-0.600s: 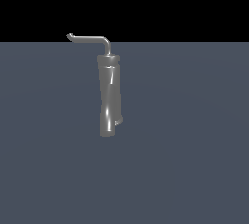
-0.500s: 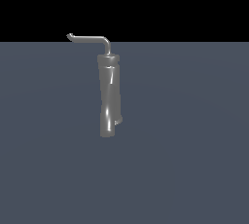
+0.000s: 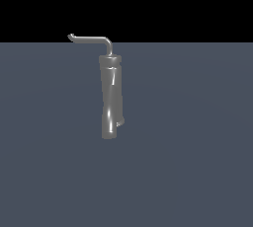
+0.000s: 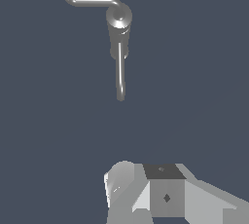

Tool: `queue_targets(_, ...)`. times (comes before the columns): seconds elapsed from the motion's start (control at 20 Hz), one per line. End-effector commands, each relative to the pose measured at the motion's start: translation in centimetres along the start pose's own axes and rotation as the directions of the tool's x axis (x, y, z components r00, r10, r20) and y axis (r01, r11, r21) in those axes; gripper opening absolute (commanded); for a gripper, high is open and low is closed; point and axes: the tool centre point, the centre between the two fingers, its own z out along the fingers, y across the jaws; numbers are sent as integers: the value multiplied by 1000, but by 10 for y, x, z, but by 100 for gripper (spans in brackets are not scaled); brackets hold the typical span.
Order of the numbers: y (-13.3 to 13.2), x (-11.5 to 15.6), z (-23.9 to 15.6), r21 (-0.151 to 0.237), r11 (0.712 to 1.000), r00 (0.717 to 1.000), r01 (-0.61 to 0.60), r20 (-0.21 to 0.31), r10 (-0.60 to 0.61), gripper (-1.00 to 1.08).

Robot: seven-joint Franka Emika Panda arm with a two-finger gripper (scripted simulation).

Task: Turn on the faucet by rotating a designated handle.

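The faucet (image 3: 110, 97) is a tall glossy grey cylinder, slightly kinked, standing on the blue-grey floor in the exterior view. Its handle (image 3: 90, 38) is a thin L-shaped rod with a small hooked tip, reaching from the top toward the exterior view's left. The wrist view looks down on the faucet (image 4: 119, 21), with the handle (image 4: 92, 0) running sideways off it. A second slim grey piece (image 4: 120, 74) runs away from the cylinder. Only part of my gripper (image 4: 163, 189) shows, at that view's edge, well apart from the faucet. Its fingers are not clearly seen. It is out of the exterior view.
A flat blue-grey floor (image 3: 197, 147) spreads all around the faucet, under a black background.
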Motion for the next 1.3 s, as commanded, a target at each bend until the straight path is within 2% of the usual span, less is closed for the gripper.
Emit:
queue_targets(0.0,0,0,0,-1,1000,1000,-1,0,1,-100)
queue_targets(0.35,-1,9,1,3,999,999,-39,0,39,-100)
queue_targets(0.75,-6,33,5,15,990,990,-143,2,143,-100)
queue_targets(1.0,-11,56,9,24,970,971,-241,6,241,-100)
queue_targets(1.25,-18,81,17,32,937,938,-347,13,347,-100)
